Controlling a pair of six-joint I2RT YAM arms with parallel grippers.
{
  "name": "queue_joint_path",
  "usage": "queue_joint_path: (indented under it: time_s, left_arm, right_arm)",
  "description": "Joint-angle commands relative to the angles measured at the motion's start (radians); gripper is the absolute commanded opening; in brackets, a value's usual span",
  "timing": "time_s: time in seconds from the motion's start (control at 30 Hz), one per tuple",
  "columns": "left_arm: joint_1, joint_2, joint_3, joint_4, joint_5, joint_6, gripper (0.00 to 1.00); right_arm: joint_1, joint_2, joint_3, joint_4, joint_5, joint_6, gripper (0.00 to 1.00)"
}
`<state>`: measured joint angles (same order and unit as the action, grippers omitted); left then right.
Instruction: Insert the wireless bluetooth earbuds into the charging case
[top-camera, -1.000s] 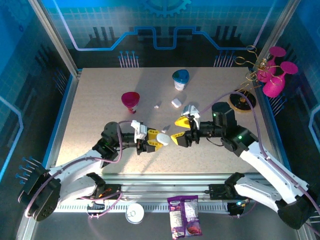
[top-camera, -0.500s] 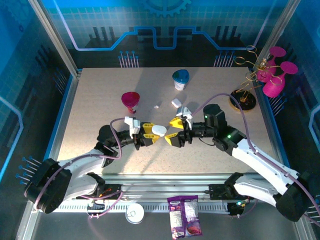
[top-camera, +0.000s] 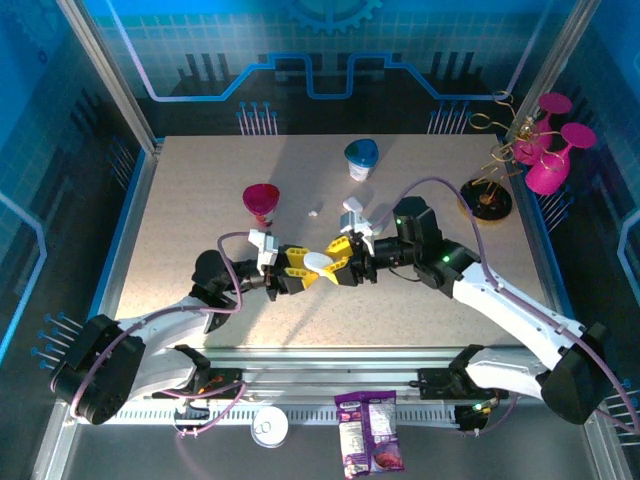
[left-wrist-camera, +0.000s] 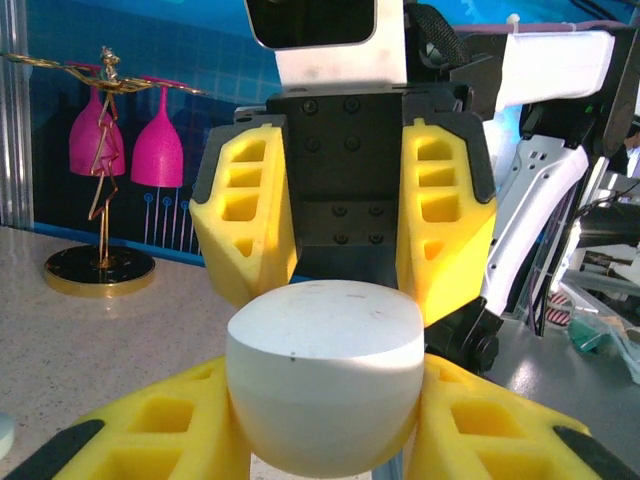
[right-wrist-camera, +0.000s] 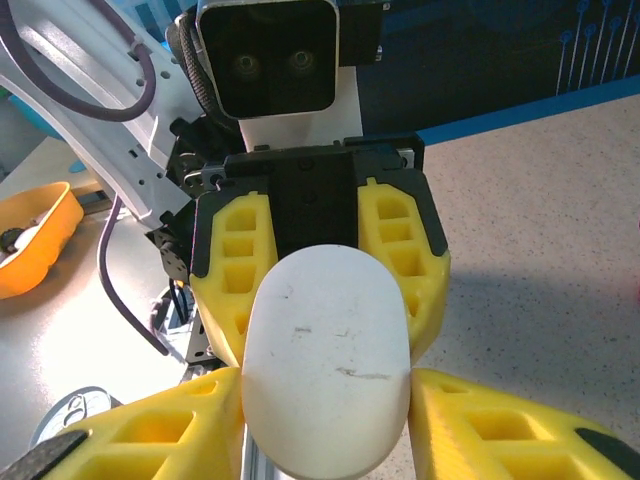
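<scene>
The charging case (top-camera: 318, 261), a white pebble-shaped shell with its lid shut, hangs above the table's middle between my two grippers. My left gripper (top-camera: 312, 270) is shut on it from the left; in the left wrist view its yellow fingers (left-wrist-camera: 190, 420) press both sides of the case (left-wrist-camera: 325, 370). My right gripper (top-camera: 337, 266) faces it from the right. There, the yellow fingers (right-wrist-camera: 480, 420) touch both flanks of the case (right-wrist-camera: 328, 360). One tiny white earbud (top-camera: 314, 212) lies on the table beyond the grippers.
A magenta cup (top-camera: 261, 200) stands behind the left gripper. A blue-green cup (top-camera: 361, 155) sits further back, and a small white rounded piece (top-camera: 350, 205) lies by the right wrist. At the right edge stands a gold stand with magenta glasses (top-camera: 540, 150). A snack bag (top-camera: 368, 432) lies off the table's near edge.
My right gripper slid left until it met the left gripper, and its jaws narrowed onto the case. The left gripper kept its grip and shifted slightly left.
</scene>
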<state>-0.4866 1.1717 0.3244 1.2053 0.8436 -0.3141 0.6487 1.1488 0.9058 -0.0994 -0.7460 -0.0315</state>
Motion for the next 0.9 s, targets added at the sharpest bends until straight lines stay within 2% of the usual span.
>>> queue_joint_path:
  time_s: [0.0, 0.23, 0.43, 0.5, 0.57, 0.67, 0.87]
  left_arm:
    - [0.001, 0.002, 0.035, 0.084, 0.032, -0.031, 0.24]
    - [0.001, 0.013, 0.039, 0.098, 0.032, -0.033, 0.25]
    - [0.001, 0.014, 0.038, 0.094, 0.034, -0.031, 0.25]
    - [0.001, 0.012, 0.038, 0.074, 0.035, -0.024, 0.28]
    - [0.001, 0.004, 0.038, 0.042, 0.035, -0.007, 0.32]
    - [0.001, -0.013, 0.036, -0.006, 0.031, 0.015, 0.47]
    - [0.000, -0.023, 0.038, -0.027, 0.035, 0.014, 0.51]
  right_arm:
    - [0.012, 0.024, 0.036, -0.023, -0.046, -0.025, 0.48]
    - [0.014, 0.037, 0.041, -0.037, -0.054, -0.029, 0.49]
    - [0.014, 0.038, 0.051, -0.051, -0.048, -0.039, 0.32]
    - [0.013, 0.034, 0.053, -0.055, -0.039, -0.042, 0.26]
    - [0.015, 0.027, 0.060, -0.068, -0.023, -0.049, 0.25]
    - [0.017, 0.019, 0.067, -0.095, -0.005, -0.066, 0.25]
    - [0.022, 0.017, 0.078, -0.120, 0.001, -0.083, 0.24]
